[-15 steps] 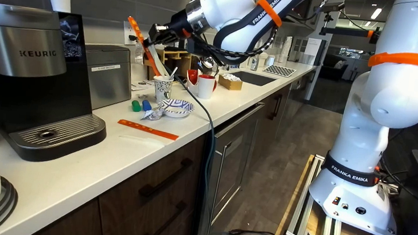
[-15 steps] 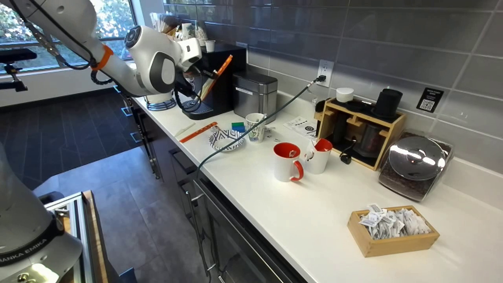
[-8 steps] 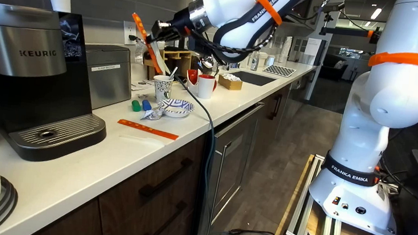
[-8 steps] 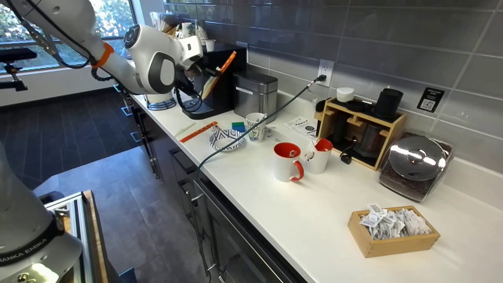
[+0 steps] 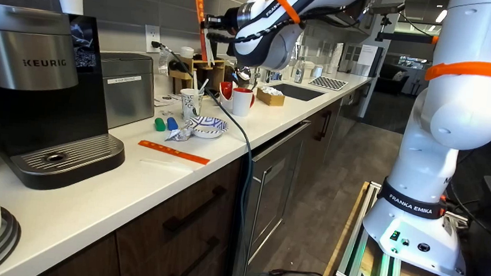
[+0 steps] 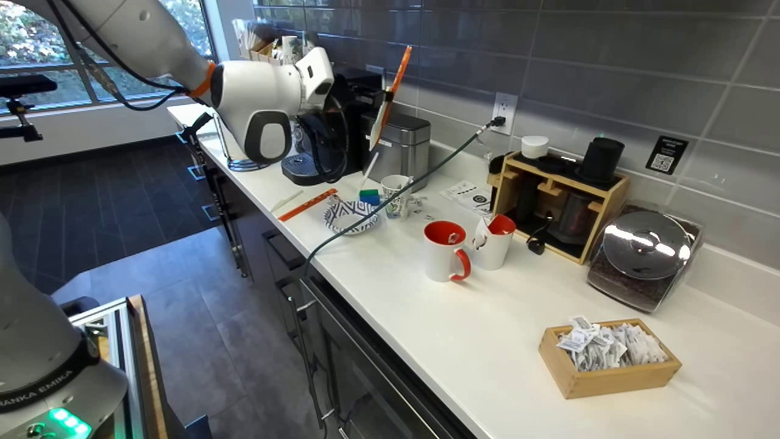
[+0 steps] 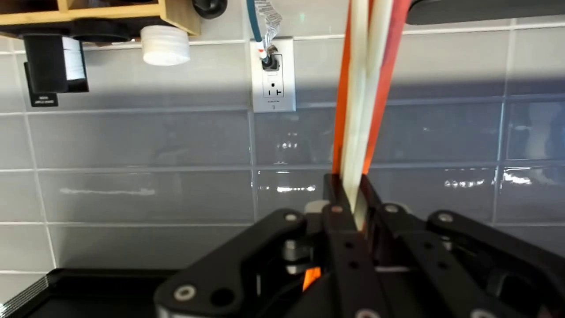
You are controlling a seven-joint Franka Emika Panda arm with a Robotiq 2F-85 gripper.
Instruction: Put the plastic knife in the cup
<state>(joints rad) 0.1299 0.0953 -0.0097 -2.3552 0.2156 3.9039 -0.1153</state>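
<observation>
My gripper (image 5: 206, 22) is raised above the counter, higher than the patterned paper cup (image 5: 190, 105). It is shut on a slim, flat, bright orange strip (image 5: 199, 5), nearly upright. In the wrist view the fingers (image 7: 352, 187) press the orange strip (image 7: 340, 110) with pale white pieces (image 7: 358, 110). A slim white stick (image 6: 369, 171) shows left of the cup (image 6: 398, 213); I cannot tell whether it falls, leans or stands. A similar orange strip (image 5: 174, 152) and a flat white piece (image 5: 166, 165) lie on the counter. Which is the plastic knife, I cannot tell. No clear tumbler shows.
A black coffee machine (image 5: 33, 54) and a metal bin (image 5: 128, 88) stand beside the cup. A patterned bowl (image 5: 207, 127) and green and blue blocks (image 6: 369, 197) lie near it. A cable (image 6: 451, 160) crosses the counter. Red-white mugs (image 6: 443, 259) stand farther along.
My gripper has risen and moved away from the coffee machine, and the orange strip is more upright. The slim white stick newly shows by the cup. The base lights have turned green.
</observation>
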